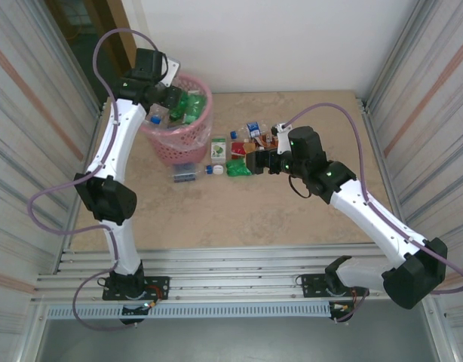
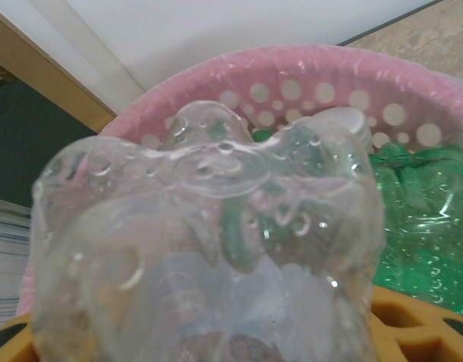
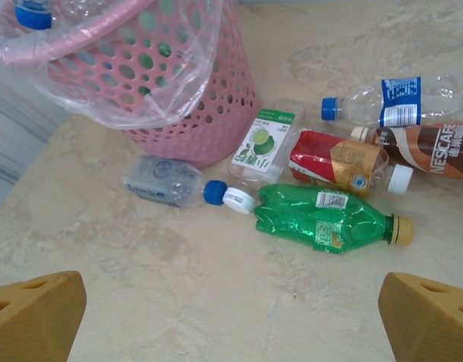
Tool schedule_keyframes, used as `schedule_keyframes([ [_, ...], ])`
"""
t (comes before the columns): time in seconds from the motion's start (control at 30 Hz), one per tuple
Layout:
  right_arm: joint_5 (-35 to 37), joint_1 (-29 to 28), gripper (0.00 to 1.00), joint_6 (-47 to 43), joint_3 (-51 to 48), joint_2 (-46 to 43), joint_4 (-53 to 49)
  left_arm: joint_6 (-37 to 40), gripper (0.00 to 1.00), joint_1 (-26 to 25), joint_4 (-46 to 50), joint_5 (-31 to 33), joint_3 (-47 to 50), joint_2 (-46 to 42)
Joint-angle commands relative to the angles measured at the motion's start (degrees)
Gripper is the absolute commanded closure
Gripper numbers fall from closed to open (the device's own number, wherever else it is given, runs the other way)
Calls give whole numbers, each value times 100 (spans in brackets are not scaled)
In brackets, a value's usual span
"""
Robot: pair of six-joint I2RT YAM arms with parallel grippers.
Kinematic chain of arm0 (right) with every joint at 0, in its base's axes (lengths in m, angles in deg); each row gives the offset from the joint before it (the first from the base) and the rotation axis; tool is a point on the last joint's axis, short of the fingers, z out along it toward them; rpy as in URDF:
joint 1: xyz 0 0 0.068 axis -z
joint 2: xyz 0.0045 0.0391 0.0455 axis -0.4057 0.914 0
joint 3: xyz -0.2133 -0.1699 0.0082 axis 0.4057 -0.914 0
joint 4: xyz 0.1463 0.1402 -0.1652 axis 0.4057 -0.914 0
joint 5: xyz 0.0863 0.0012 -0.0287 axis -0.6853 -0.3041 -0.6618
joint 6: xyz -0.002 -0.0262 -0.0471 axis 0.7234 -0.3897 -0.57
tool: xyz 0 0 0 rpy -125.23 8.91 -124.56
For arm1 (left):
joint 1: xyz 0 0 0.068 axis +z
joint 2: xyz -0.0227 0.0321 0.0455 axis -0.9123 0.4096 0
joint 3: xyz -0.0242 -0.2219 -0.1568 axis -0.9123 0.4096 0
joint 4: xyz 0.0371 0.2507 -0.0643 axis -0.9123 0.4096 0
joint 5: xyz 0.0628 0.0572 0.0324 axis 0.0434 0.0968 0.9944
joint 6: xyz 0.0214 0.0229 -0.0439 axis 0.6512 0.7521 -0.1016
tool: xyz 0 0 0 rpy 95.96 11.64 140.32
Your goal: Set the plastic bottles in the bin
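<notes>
Overhead, the left gripper (image 1: 170,98) is clamping a clear crushed plastic bottle (image 2: 209,249) above the round pink lattice bin (image 2: 307,75). The right gripper (image 3: 231,309), wide open, is facing a crushed green plastic bottle (image 3: 322,219) on the worktop (image 3: 179,302).

Top view looks down on the whole counter (image 1: 254,219) from high at its near edge; left wrist view sits close over the bin (image 2: 292,64), right wrist view low, facing it
</notes>
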Motion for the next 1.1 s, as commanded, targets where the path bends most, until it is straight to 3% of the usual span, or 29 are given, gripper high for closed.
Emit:
schedule_keyframes([
  [0.0,70,34,2,130,-52,-34,46,170,50,47,237,277,-243,322],
  [0.4,115,40,2,148,-136,-104,87,728,47,38,263,306,-725,828],
  [0.5,100,35,2,148,-133,-89,103,757,36,44,365,239,-725,870],
  [0.7,74,41,2,130,-110,-39,104,757,24,12,474,143,-800,962],
  [0.83,60,35,2,113,-95,-64,102,770,24,-5,516,206,-993,966],
  [1.07,60,34,2,113,-96,-50,127,568,35,1,469,267,-1065,774],
])
